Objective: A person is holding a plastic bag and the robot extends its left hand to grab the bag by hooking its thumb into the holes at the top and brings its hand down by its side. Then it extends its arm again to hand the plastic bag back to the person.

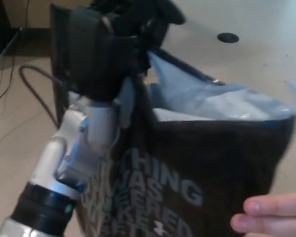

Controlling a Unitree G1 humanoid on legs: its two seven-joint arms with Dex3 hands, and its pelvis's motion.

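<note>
The left hand (116, 42) is raised high in the head view, its black fingers closed on the upper left corner of the plastic bag (187, 163), so the hand carries the bag rather than standing open. Whether the thumb passes through a handle hole cannot be told, because the hand body covers that corner. The bag hangs directly below and to the right of the left hand; it is dark, printed with pale lettering, and its pale lining shows at the open mouth. The bag's top edge runs from the left hand out toward the right and slightly downward, and the body of the bag drops from that edge to the lower border of the picture. A person's hand (271, 217) shows as fingertips at the lower right corner of the bag, touching or just beside the dark panel; contact cannot be confirmed. The controlling relation for the hand-back is therefore as follows: the held corner lies at the far upper left of the bag, and the person's hand lies at the opposite lower right, well apart from the left hand. The bag spans the space between them. The right hand does not show. In judgement, the left arm is at the extension stage of the return.
</note>
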